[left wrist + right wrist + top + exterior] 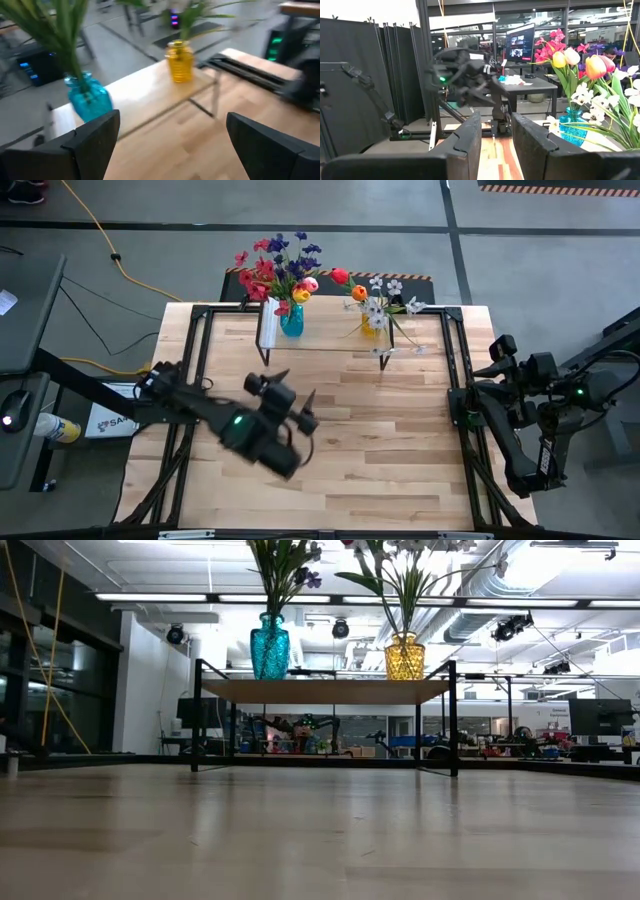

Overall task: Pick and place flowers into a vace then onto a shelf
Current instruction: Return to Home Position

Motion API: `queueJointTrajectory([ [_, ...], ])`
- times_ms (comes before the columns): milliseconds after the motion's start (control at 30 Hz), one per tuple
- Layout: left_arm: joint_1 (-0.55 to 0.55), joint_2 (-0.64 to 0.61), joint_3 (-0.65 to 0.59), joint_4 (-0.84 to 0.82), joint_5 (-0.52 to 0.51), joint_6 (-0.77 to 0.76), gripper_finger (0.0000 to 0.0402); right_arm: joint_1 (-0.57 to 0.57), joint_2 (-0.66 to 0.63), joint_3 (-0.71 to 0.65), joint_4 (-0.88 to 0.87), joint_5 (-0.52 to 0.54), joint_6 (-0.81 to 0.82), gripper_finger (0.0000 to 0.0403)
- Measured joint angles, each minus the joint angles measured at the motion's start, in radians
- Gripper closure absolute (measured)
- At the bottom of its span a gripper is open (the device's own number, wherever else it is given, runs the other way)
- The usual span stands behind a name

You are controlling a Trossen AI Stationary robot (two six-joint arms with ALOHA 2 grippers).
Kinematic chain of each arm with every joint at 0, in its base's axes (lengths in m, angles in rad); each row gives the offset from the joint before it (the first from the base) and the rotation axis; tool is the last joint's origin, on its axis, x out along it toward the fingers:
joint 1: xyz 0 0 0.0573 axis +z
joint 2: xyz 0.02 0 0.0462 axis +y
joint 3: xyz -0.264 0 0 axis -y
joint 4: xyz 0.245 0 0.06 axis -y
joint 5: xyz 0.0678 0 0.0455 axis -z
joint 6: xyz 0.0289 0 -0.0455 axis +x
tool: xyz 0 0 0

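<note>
Flowers (280,265) shelved; we judge only homing remains.
The shelf (330,332) at 12 o'clock bears them in a blue vase (291,320) and a yellow vase (371,326); left gripper (172,115), wide and empty near 7 o'clock, must fold back; right gripper (496,114), narrow-gapped and empty, waits at 3.

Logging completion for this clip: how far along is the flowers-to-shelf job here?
Done: the flowers stand in the blue vase and yellow vase, both on the shelf. In hand: nothing; the left gripper is open over the left half of the table, the right gripper open at the right edge. Left: probably only pulling the left gripper back to rest.
</note>
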Motion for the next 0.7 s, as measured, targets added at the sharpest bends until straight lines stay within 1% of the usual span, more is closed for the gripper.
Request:
queueJointTrajectory([
  [100, -0.076, -0.005, 0.025, 0.001, -0.001, 0.010, 0.0005, 0.000, 0.000, 0.000, 0.000, 0.003, 0.000, 0.0304],
  [167, -0.125, -0.024, 0.025, 0.000, 0.023, 0.028, 0.0005, 0.000, 0.000, 0.000, 0.000, 0.013, 0.000, 0.0304],
  [267, -0.181, -0.045, 0.026, -0.001, 0.061, 0.029, 0.0005, 0.000, 0.000, 0.000, 0.000, 0.035, 0.000, 0.0304],
  [400, -0.225, -0.057, 0.012, 0.000, 0.066, 0.028, 0.0005, 0.000, 0.000, 0.000, 0.000, 0.051, 0.016, 0.0304],
  [467, -0.239, -0.070, -0.020, 0.000, 0.067, 0.019, 0.0005, 0.000, 0.000, 0.000, 0.000, 0.050, 0.015, 0.0304],
  [533, -0.240, -0.089, -0.073, 0.000, 0.067, -0.026, 0.0005, 0.000, 0.000, 0.000, 0.000, 0.062, 0.015, 0.0304],
  [700, -0.240, -0.177, -0.274, 0.000, 0.069, -0.209, 0.0005, 0.000, 0.000, 0.000, 0.000, 0.086, 0.016, 0.0304],
])
